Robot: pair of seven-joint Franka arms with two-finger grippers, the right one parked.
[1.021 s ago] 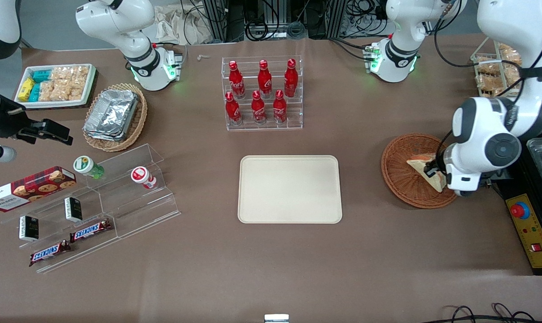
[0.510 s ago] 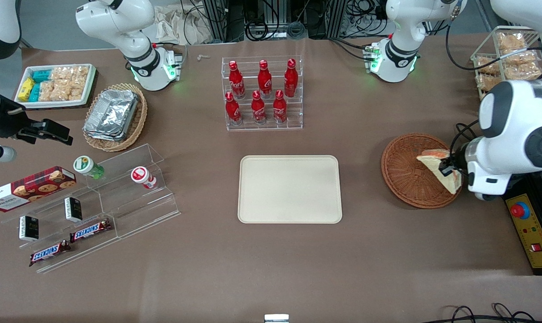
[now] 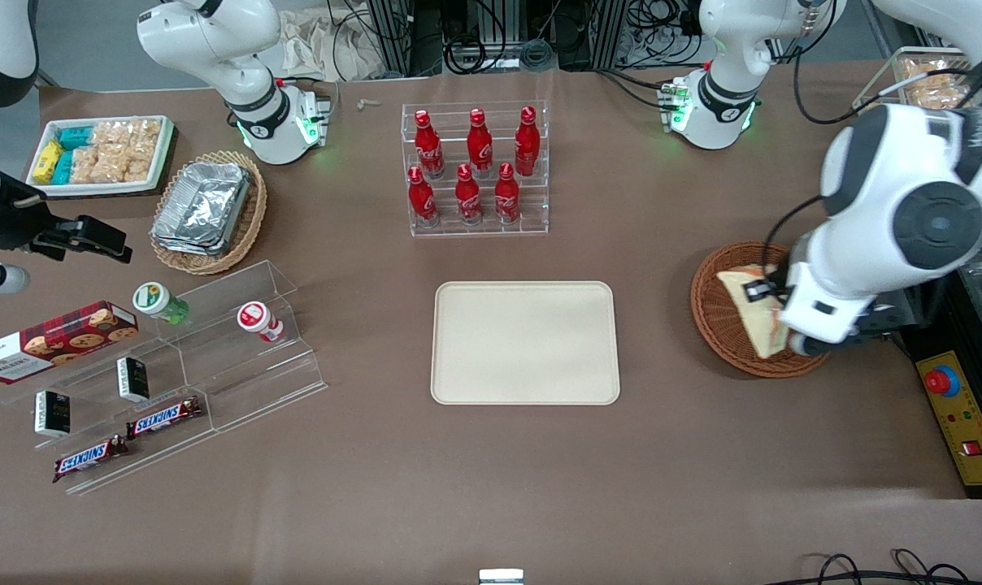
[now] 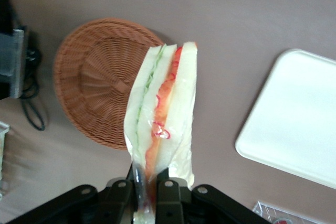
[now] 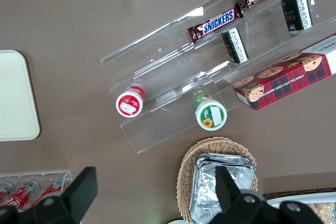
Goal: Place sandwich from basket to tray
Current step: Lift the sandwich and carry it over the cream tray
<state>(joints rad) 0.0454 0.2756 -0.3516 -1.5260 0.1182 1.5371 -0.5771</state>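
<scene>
My left gripper [image 3: 763, 302] is shut on the sandwich [image 3: 753, 318], a pale bread wedge with red and green layers, and holds it in the air above the reddish-brown wicker basket [image 3: 723, 321]. In the left wrist view the black fingers [image 4: 167, 195] pinch the sandwich [image 4: 163, 108] at its wide end, with the basket [image 4: 94, 80] below it, nothing in it, and the tray [image 4: 294, 124] off to one side. The cream-beige tray [image 3: 525, 342] lies on the table midway between the two arms, with nothing on it.
A clear rack of red bottles [image 3: 475, 166] stands farther from the front camera than the tray. A control box with a red button [image 3: 958, 414] lies beside the basket at the working arm's end. Clear steps with snacks [image 3: 166, 382] lie toward the parked arm's end.
The left arm has swung: the gripper with the sandwich first drew toward the table's edge, then came back over the basket toward the tray, and the sandwich hangs higher now.
</scene>
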